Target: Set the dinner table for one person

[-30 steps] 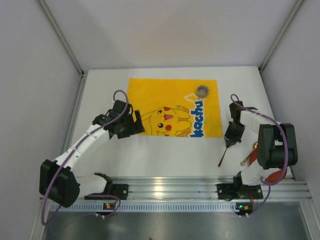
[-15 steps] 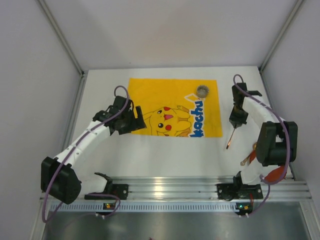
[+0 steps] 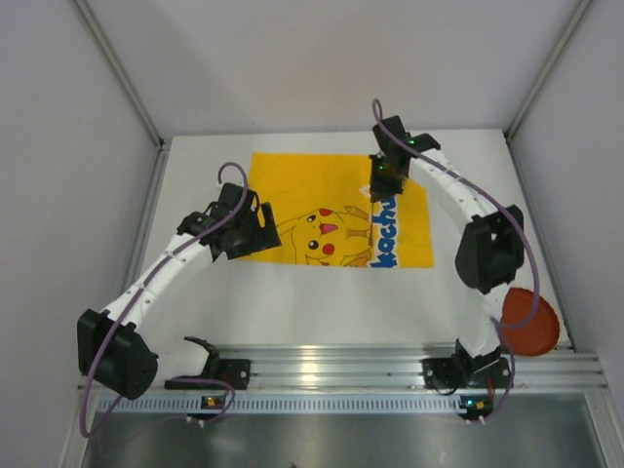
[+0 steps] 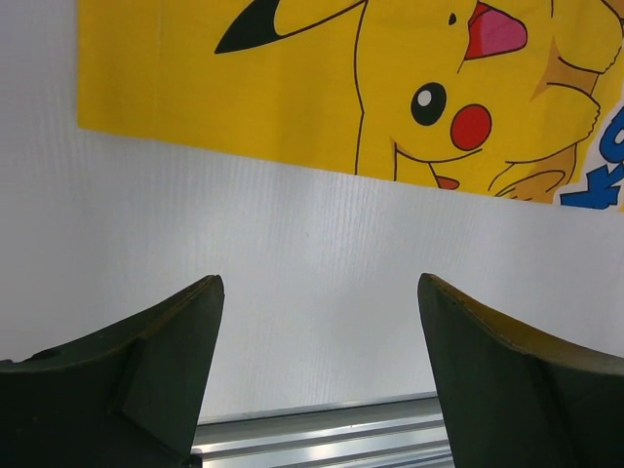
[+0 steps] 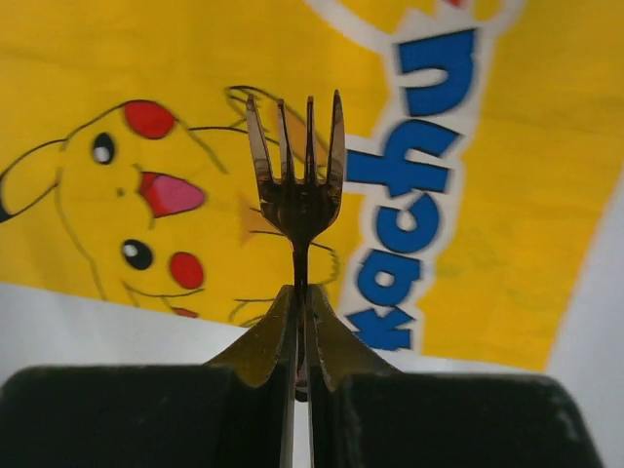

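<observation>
My right gripper [image 5: 302, 292] is shut on the thin neck of a dark metal fork [image 5: 298, 190]. Its tines point away from the wrist, above the yellow cartoon mat [image 5: 546, 195]. From above, that gripper [image 3: 382, 185] hangs over the mat's far right part [image 3: 322, 185], by the blue lettering. My left gripper [image 4: 320, 288] is open with nothing between its fingers, above the white dinner table [image 4: 292, 244]. In the top view it [image 3: 261, 237] sits at the mat's left edge. The table [image 3: 292, 292] carries the mat at its middle.
A round red plate [image 3: 531, 324] lies at the near right corner of the table, partly behind the right arm. The ribbed aluminium rail [image 3: 331, 370] runs along the near edge and shows between the left fingers [image 4: 322, 434]. Grey walls enclose the table.
The right arm has swung from the table's right side up and left over the mat, carrying the fork, and now covers the small grey round thing there. The left gripper has barely shifted.
</observation>
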`<state>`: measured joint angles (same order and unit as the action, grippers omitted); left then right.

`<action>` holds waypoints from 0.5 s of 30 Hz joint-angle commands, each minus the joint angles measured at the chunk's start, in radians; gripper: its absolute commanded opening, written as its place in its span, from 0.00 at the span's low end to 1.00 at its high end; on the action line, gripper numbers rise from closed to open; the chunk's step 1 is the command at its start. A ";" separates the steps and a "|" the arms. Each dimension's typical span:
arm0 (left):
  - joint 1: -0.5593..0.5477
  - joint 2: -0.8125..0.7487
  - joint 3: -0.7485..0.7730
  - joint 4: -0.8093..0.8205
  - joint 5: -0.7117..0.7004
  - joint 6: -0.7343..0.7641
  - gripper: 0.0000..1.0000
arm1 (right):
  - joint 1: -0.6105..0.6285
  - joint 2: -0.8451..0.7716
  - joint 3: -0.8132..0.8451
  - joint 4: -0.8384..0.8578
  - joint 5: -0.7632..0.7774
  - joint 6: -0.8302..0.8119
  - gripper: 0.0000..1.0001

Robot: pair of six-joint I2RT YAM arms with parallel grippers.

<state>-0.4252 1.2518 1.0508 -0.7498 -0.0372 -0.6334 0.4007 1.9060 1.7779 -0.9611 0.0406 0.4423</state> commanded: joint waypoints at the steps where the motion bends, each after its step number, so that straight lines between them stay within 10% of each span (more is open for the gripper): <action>1: -0.001 -0.066 0.064 -0.069 -0.062 -0.002 0.86 | 0.041 0.119 0.138 0.063 -0.219 0.053 0.00; 15: -0.001 -0.239 0.094 -0.272 -0.173 -0.061 0.86 | 0.210 0.632 0.603 0.456 -0.550 0.476 0.00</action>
<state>-0.4252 1.0546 1.1130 -0.9382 -0.1596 -0.6807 0.5518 2.4813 2.2734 -0.6464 -0.4305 0.7918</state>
